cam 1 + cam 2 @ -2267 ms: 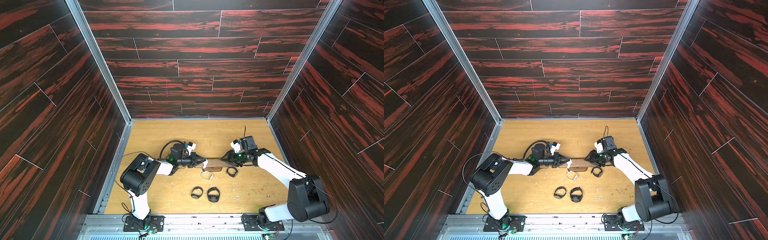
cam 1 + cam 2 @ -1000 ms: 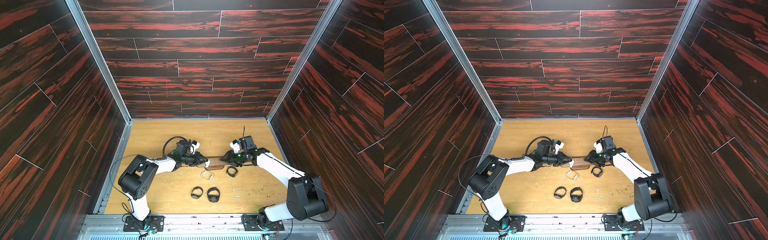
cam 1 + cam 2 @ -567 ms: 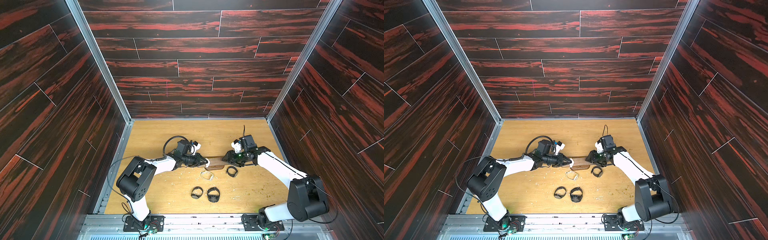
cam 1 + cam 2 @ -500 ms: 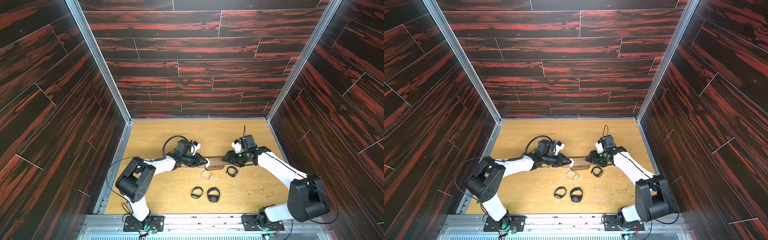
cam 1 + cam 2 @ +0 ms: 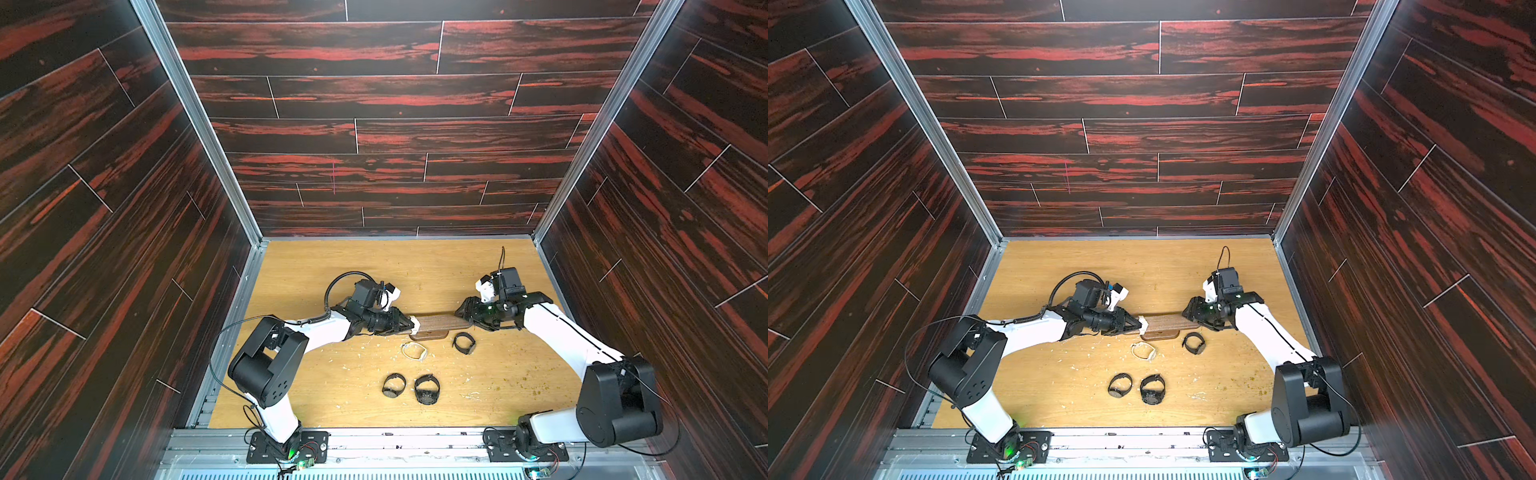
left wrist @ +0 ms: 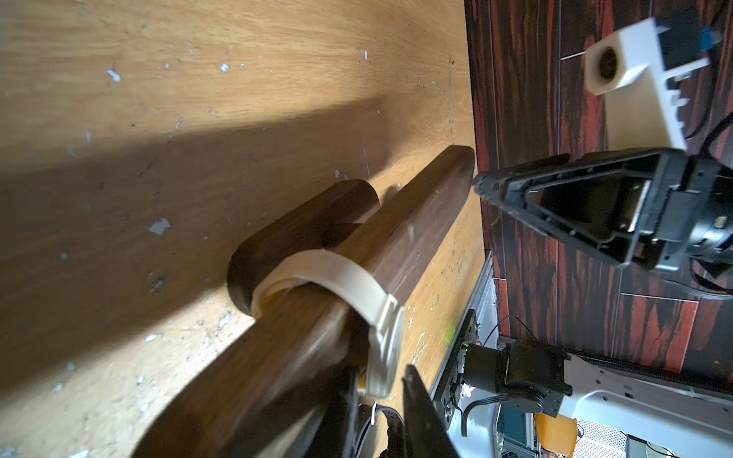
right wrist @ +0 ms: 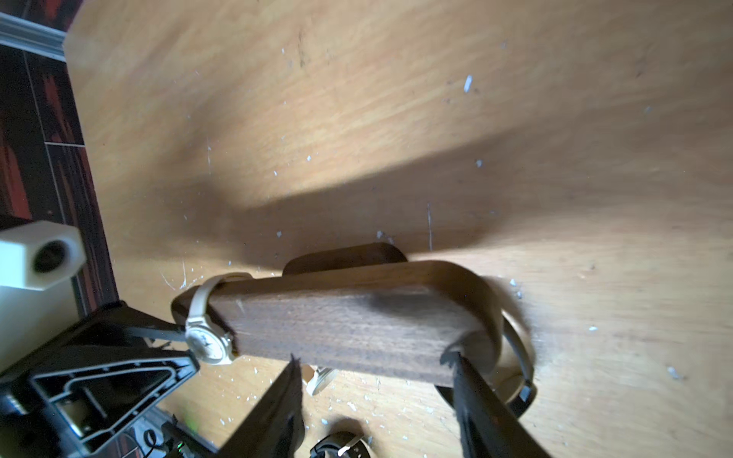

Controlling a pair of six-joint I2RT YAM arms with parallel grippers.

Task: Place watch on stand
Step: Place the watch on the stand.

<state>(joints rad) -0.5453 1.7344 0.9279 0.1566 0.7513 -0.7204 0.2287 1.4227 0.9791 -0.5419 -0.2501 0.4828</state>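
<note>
Left gripper [image 5: 409, 326] is being held narrow about the cream watch [image 6: 337, 277], already looped over one end of the stand [image 5: 436, 323], a firm grip not being discernible, while the right gripper [image 5: 461, 314] is being held wide open at the other end, with apparently only release being left.

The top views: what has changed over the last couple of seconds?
The left gripper edged toward the long dark-brown wooden stand, and the cream watch at its tip is looped over that end of the bar. Whether the left still grips it is unclear. The right gripper stands open astride the opposite end. The stand, a second cream watch and three black watches on the wooden table stayed put.
</note>
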